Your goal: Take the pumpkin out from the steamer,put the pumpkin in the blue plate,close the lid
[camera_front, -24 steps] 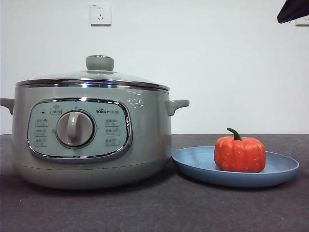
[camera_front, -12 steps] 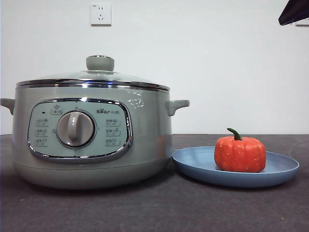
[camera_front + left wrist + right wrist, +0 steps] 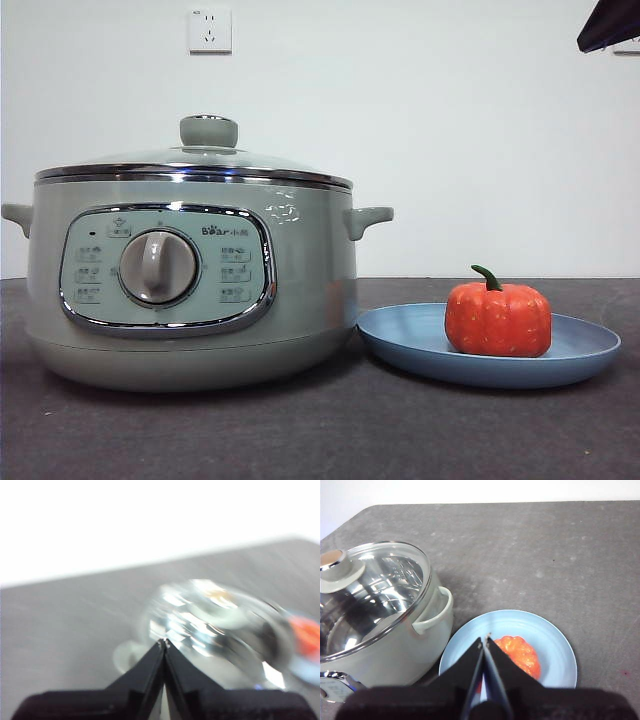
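Observation:
The orange-red pumpkin (image 3: 497,319) sits in the blue plate (image 3: 400,340), to the right of the steamer (image 3: 300,300). The glass lid (image 3: 190,162) rests on the steamer with its green knob (image 3: 208,131) up. In the right wrist view the pumpkin (image 3: 522,655) lies in the plate (image 3: 555,645) beside the steamer (image 3: 395,655), whose lid (image 3: 380,595) is on. My right gripper (image 3: 485,639) is shut and empty, high above the plate. My left gripper (image 3: 164,642) is shut and empty, high above the blurred steamer (image 3: 210,625).
A white wall socket (image 3: 209,30) is on the back wall. A black arm tip (image 3: 608,22) shows at the top right corner of the front view. Dark grey table top (image 3: 400,430) lies in front of steamer and plate.
Nothing on the table has moved. The black arm tip at the top right has not moved either.

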Robot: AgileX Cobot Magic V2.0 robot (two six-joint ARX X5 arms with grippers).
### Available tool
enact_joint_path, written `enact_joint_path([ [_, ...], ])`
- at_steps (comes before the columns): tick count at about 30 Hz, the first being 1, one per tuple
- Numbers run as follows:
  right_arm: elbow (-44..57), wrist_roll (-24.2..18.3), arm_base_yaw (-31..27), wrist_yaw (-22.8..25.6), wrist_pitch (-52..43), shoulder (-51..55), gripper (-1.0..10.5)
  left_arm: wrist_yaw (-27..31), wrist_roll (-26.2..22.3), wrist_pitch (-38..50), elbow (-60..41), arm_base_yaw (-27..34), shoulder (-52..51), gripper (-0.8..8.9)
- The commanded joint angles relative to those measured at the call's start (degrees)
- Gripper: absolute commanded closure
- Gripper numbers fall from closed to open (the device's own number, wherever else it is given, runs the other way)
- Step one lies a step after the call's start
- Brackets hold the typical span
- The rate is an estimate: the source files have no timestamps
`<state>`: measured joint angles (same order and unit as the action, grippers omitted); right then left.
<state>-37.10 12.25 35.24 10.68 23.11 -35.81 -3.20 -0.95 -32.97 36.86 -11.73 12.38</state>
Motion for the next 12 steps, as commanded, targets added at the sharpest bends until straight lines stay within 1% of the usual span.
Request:
enact_joint_path([
  [1,0.28,0.52,0.02,0.2,-0.17,0.09,9.5,-0.13,-0.37,2.93,-5.7,5.95,-4.37,8.15],
  [4,0.28,0.52,0.02,0.2,-0.15,0.09,9.5,-0.15,-0.26,6.6,-12.37,10.67,-8.39,8.15],
  [6,0.28,0.52,0.02,0.2,-0.13,0.09,9.5,-0.15,-0.17,9.51,-17.03,12.55,-10.29,8.15],
  [12,0.28,0.52,0.02,0.2,-0.11,0.09,9.5,-0.15,2.05,19.21,-29.35,14.1,-12.31,8.15],
])
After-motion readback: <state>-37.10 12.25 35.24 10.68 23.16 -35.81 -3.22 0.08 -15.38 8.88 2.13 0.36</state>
